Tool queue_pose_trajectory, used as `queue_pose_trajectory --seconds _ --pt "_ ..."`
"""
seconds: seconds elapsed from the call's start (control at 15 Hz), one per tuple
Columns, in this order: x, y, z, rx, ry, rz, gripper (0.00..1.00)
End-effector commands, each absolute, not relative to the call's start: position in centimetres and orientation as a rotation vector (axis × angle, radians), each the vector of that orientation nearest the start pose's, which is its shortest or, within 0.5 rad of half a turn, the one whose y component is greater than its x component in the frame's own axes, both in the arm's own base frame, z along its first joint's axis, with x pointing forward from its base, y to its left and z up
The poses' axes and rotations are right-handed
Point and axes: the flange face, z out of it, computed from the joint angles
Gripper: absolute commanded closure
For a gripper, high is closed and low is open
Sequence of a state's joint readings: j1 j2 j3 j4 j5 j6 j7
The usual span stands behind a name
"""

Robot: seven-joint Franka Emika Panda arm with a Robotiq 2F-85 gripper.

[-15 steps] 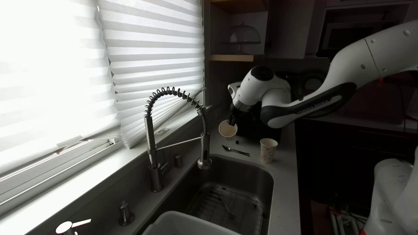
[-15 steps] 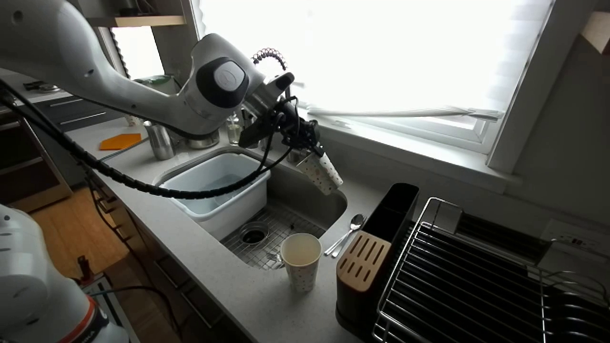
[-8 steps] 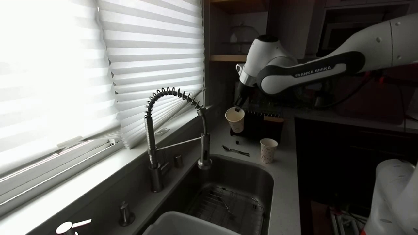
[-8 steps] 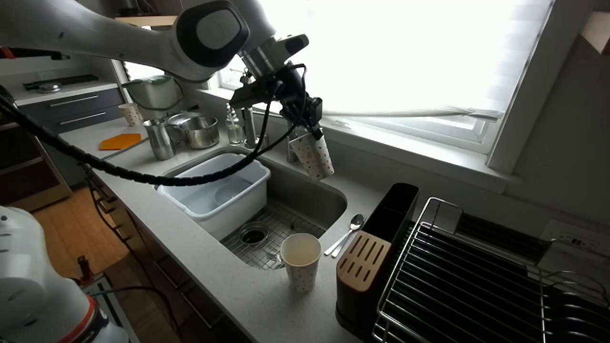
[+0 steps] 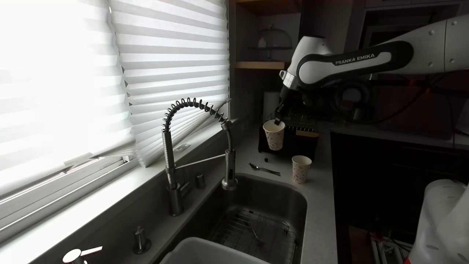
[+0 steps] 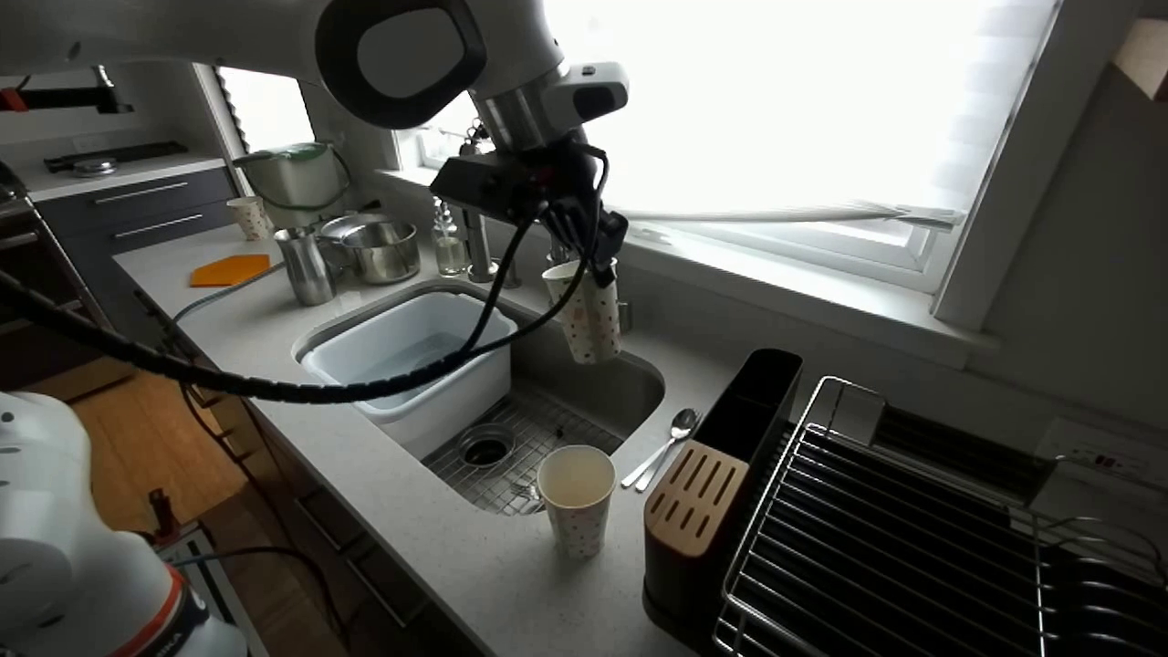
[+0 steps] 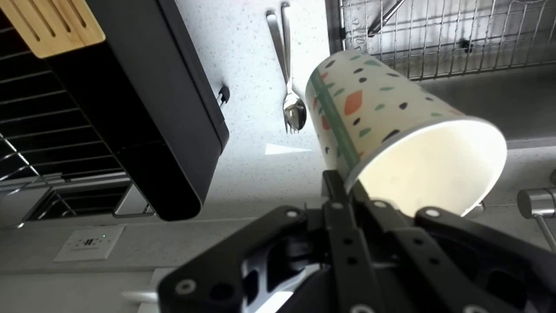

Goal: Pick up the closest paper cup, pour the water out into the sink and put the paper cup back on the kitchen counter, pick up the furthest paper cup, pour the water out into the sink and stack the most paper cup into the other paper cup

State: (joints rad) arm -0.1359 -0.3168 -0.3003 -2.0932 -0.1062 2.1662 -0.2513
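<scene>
My gripper [image 7: 346, 184] is shut on the rim wall of a speckled paper cup [image 7: 382, 102], one finger inside and one outside. The held cup hangs in the air near the sink's end, close to upright with a slight tilt, in both exterior views [image 5: 274, 139] [image 6: 589, 319]. Its visible inside looks empty in the wrist view. A second speckled paper cup [image 5: 301, 170] stands upright on the kitchen counter [image 5: 318, 227] beside the sink [image 5: 271, 192]; it also shows in an exterior view [image 6: 578, 525]. Its bottom inside is hidden.
A spoon and fork [image 6: 671, 443] lie between the sink and a black utensil caddy [image 6: 693, 497]. A wire dish rack [image 6: 876, 538] stands beyond it. The coiled faucet [image 5: 170, 157] rises at the sink's window side. A white tub [image 6: 438, 401] sits in the sink.
The held cup has turned from strongly tilted to nearly upright. The arm has risen and carried it away from the window side. The standing cup has not moved.
</scene>
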Motion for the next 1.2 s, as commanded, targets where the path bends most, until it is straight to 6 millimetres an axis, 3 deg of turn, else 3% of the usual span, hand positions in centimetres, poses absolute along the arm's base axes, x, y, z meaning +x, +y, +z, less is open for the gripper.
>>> queue_pose_trajectory --seconds 0.0,0.6,1.13 --pt "41.7 -25.7 58.8 -3.148 0.295 -0.529 0.99" --pt "36.5 -30.0 57.8 -3.059 0.441 -0.414 0.99" --pt "33.3 -32.3 55.5 -2.953 0.424 -0.455 0.99"
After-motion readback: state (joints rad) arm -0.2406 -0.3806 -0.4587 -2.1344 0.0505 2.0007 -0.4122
